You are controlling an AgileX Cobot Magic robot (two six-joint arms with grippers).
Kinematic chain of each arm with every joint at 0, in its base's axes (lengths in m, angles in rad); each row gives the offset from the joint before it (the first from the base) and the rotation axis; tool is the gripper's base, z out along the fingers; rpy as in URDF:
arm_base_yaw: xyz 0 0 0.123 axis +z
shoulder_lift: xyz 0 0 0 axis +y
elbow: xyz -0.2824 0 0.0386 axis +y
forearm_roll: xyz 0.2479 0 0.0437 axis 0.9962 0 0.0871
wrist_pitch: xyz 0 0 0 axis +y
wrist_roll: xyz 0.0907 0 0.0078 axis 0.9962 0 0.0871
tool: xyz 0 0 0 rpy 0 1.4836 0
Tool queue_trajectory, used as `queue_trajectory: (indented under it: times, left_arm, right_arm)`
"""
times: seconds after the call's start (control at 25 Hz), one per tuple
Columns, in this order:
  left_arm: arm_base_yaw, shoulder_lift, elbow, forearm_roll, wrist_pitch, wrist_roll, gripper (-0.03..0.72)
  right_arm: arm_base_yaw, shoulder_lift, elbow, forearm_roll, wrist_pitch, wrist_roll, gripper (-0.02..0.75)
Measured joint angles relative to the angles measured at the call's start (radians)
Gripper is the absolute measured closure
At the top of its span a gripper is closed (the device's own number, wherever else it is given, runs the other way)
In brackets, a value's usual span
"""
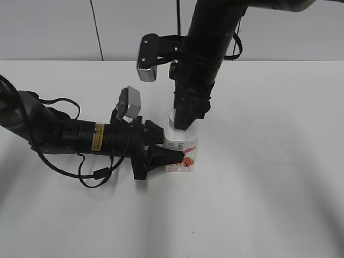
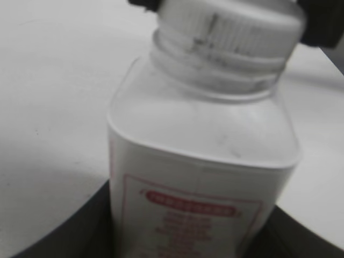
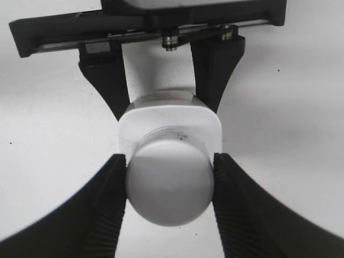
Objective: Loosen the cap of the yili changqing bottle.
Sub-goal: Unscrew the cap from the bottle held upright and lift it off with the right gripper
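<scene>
The bottle stands upright on the white table, held from two directions. The left gripper reaches in low from the side, its jaws clenched on the bottle's squarish body across the label; the right gripper comes straight down from above, its ribbed black fingers pressed against opposite sides of the cap. The step in hand appears to be the loosening twist: it would go best if the right wrist turned about the neck's own axis while the left grip kept the body from turning with it, with enough squeeze that the pads do not slip. The cap is smooth and flat on top, finely ribbed around its side; the bottle is matt white plastic with sloped shoulders and a pink-red printed label.
</scene>
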Motion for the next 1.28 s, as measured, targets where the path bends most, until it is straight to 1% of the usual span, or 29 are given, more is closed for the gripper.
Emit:
queue_trajectory:
  times: [0.48, 0.6, 0.8, 0.92, 1.12, 1.28]
  left_arm:
    - [0.000, 0.000, 0.000, 0.001, 0.001, 0.000, 0.305]
    - [0.001, 0.000, 0.000, 0.003, 0.000, -0.002, 0.305]
    - [0.002, 0.000, 0.000, 0.010, -0.001, -0.004, 0.305]
    - [0.003, 0.000, 0.000, 0.011, -0.002, -0.004, 0.305]
    - [0.003, 0.000, 0.000, 0.013, -0.003, -0.004, 0.305]
    - [0.003, 0.000, 0.000, 0.014, -0.003, -0.005, 0.305]
  right_arm:
    - [0.000, 0.000, 0.000, 0.001, 0.000, 0.008, 0.342]
    - [0.000, 0.000, 0.000, 0.002, 0.003, 0.016, 0.307]
    - [0.000, 0.000, 0.001, 0.029, 0.015, 0.016, 0.209]
    - [0.000, 0.000, -0.004, 0.051, 0.020, 0.028, 0.178]
    - [0.000, 0.000, -0.030, 0.068, 0.024, 0.126, 0.172]
    - [0.000, 0.000, -0.050, 0.067, 0.026, 0.330, 0.172]
